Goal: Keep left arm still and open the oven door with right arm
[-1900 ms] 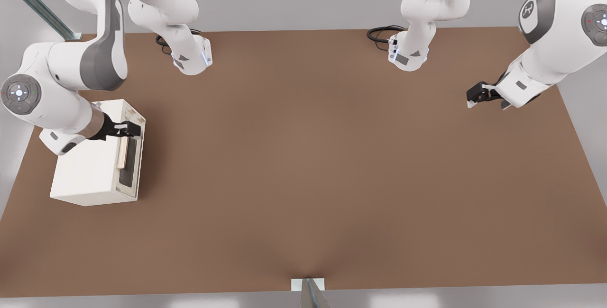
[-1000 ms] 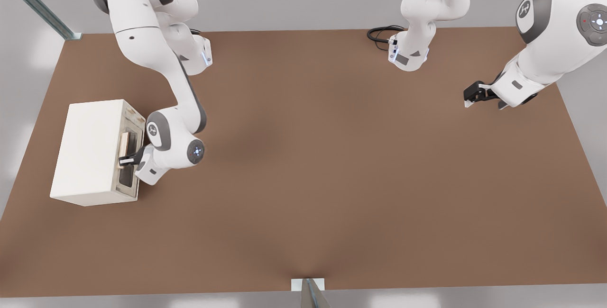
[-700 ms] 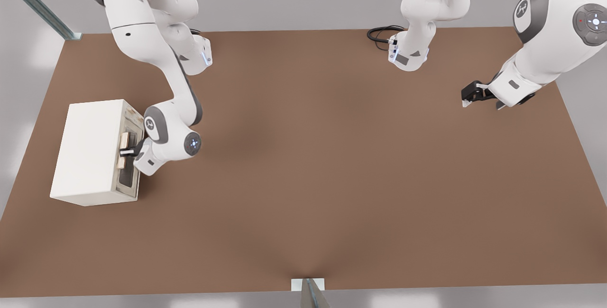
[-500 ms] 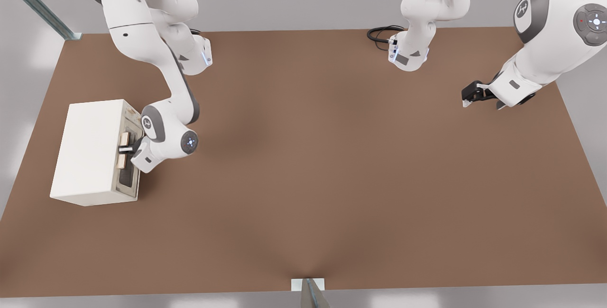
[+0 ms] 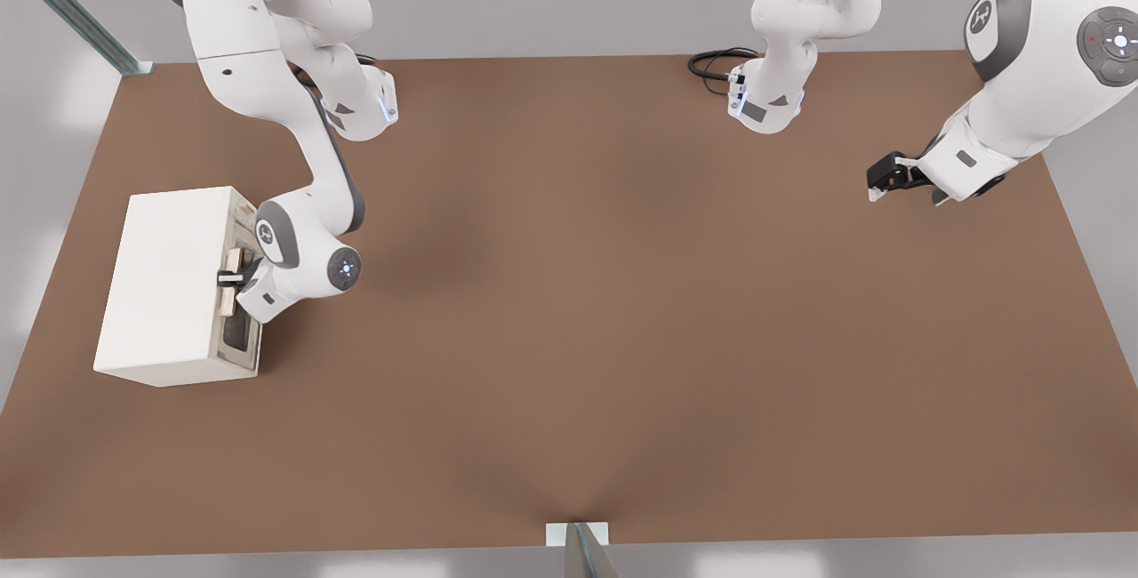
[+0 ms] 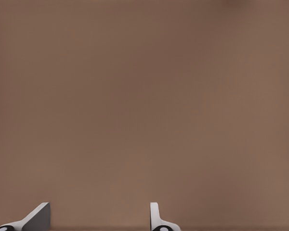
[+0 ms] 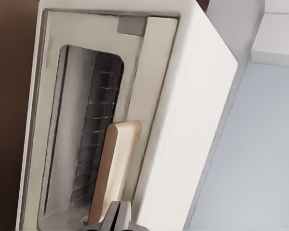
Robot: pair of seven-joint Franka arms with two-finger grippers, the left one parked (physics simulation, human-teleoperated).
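Oven door closed flat against the white oven body, facing the front view's right, toward the desk centre. Probably a stiff hinged panel, light to swing, not fragile apart from the dark window. Best hold: the tan bar handle, long axis running along the door's top edge. Right arm's gripper right at the handle's middle; fingers seemingly closed around it, though hard to confirm.

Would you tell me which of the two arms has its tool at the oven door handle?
The right arm, on the front view's left: its tool meets the tan handle; the other hangs over bare table.
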